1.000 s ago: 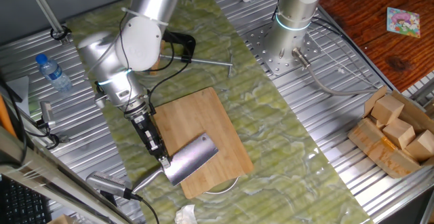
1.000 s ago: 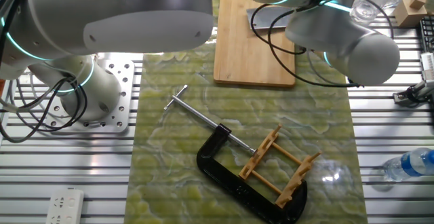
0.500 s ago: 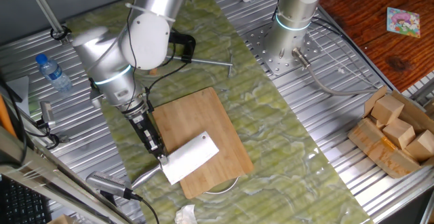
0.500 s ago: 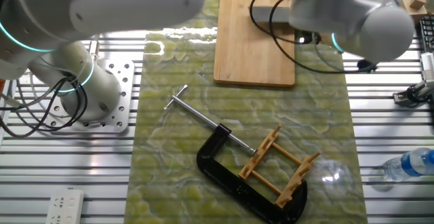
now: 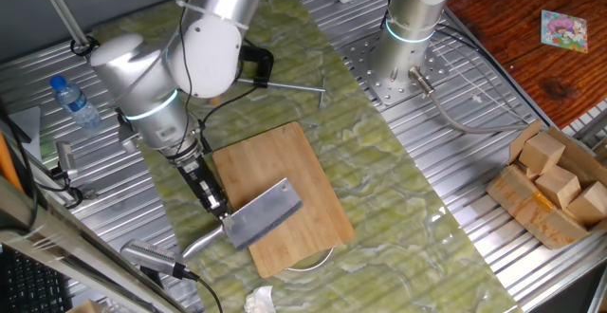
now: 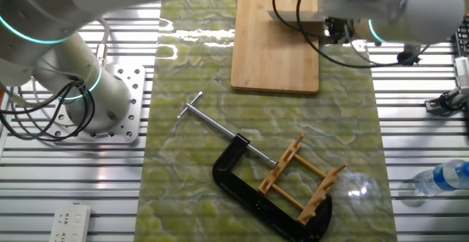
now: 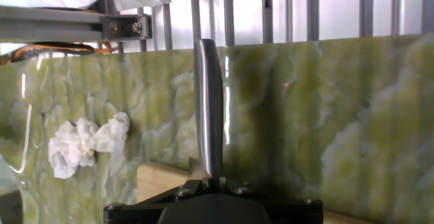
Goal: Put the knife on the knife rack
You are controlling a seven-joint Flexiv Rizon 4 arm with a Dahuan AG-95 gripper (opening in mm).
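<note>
My gripper [image 5: 224, 218] is shut on the knife, gripping where the dark grey blade [image 5: 262, 214] meets the silver handle [image 5: 201, 245]. The blade lies over the near-left corner of the bamboo cutting board [image 5: 289, 171]. In the hand view the rounded handle [image 7: 209, 108] runs straight away from my gripper [image 7: 215, 182] over the green mat. The knife rack [image 6: 300, 177], light-brown dowels on a slatted base, lies inside the black C-clamp [image 6: 245, 191] at the mat's other end. In the other fixed view the arm hides the knife's handle.
The clamp's steel rod [image 6: 216, 125] crosses the mat. A crumpled tissue [image 7: 81, 142] lies near the board's corner. A water bottle [image 5: 73, 101] is on the slats to the left. A box of wooden blocks [image 5: 555, 185] sits at the right. A second arm's base [image 5: 408, 38] stands behind.
The arm's elbow has swung left. The knife in the gripper has turned a little and shifted slightly over the board's corner.
</note>
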